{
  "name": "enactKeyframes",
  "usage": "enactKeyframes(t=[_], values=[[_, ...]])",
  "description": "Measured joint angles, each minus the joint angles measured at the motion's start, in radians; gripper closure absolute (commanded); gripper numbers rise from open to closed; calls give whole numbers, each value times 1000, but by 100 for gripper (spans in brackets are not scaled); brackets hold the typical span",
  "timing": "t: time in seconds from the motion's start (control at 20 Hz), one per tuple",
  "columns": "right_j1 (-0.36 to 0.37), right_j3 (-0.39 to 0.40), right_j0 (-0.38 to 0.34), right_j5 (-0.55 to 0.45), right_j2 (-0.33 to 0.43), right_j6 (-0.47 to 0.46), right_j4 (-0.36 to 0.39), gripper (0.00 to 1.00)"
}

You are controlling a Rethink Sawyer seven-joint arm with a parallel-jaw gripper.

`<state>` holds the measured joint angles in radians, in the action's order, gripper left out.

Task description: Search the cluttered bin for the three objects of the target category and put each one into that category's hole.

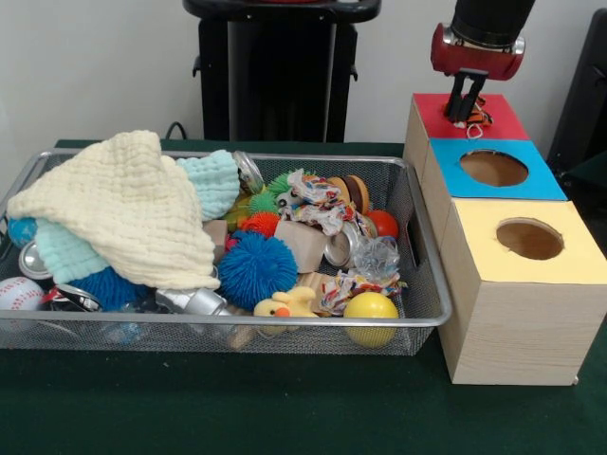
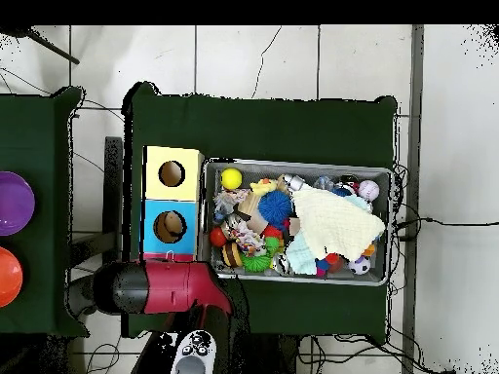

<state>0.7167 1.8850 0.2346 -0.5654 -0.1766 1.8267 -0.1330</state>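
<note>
The gripper hangs over the red box, fingers pinched on a knotted rope toy, presumably to drop it through that hole. At nine o'clock from the boxes sits the wire bin, balls, cans and blocks left inside. Overhead, the arm hides the red box, which only the front shows
</note>
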Motion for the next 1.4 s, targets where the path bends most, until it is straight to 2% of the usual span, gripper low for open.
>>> enactKeyframes(t=[1.4], values=[[-14, 7, 6, 44, -1, 0, 0, 100]])
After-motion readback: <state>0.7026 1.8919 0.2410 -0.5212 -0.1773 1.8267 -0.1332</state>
